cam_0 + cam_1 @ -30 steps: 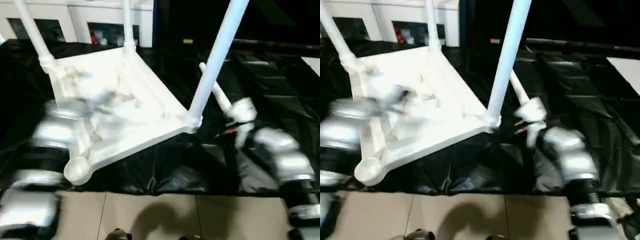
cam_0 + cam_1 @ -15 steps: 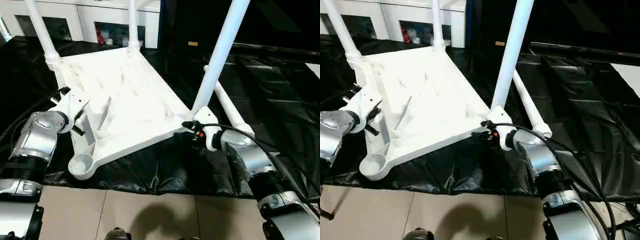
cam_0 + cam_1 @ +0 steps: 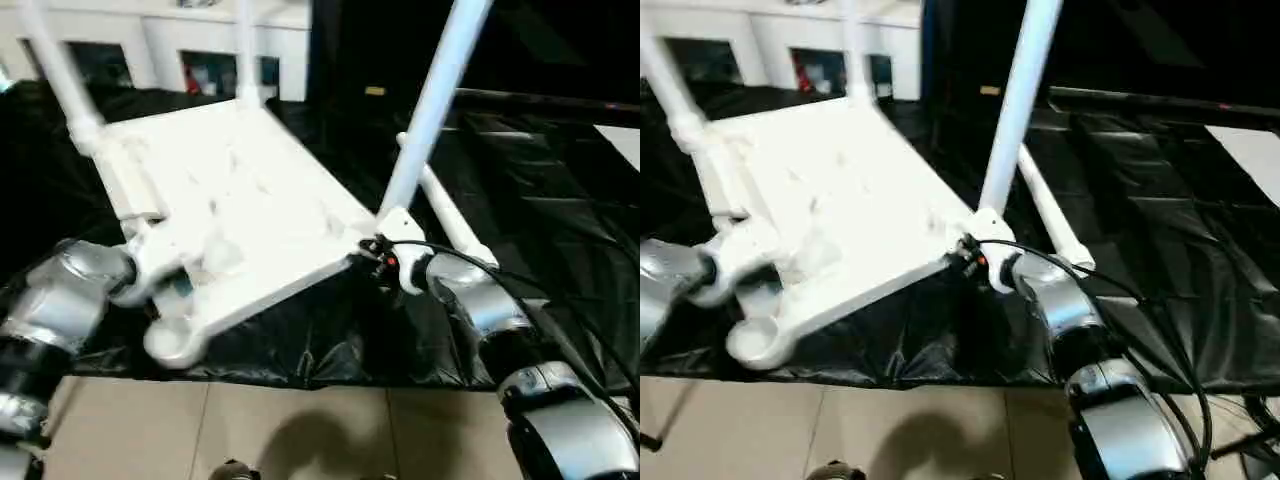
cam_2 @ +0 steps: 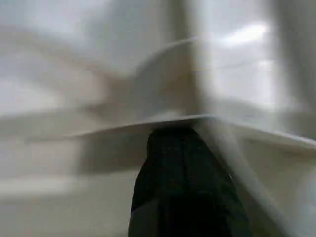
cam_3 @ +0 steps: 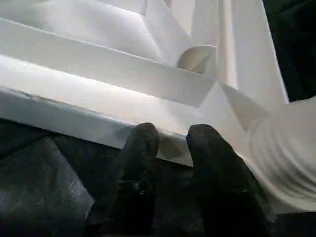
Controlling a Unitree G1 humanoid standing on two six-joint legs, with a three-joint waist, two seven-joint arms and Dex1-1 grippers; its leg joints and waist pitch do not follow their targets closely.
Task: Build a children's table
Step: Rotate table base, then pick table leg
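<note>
The right gripper is sitting against the underside rim of the table top, at the near corner beside the seated leg. Half a second ago it was hanging just off that rim; now its two black fingers are drawn close together, a narrow gap between them, tips touching the rim's edge. Whether they are pinching the rim cannot be told.

The left gripper is pressed to the top's left edge, fingers together, the white plastic directly in front of them. A second ago this arm was higher, farther in over the top.

The top is lying upside down on the black sheet covering the work table, its near edge toward the sheet's front border. Three legs are standing in their sockets. The near-left socket is empty. The fourth leg is lying loose on the sheet, behind the right arm.

Judgement: both arms are now bracing the top, probably to shift it; the last leg is not yet fitted.
</note>
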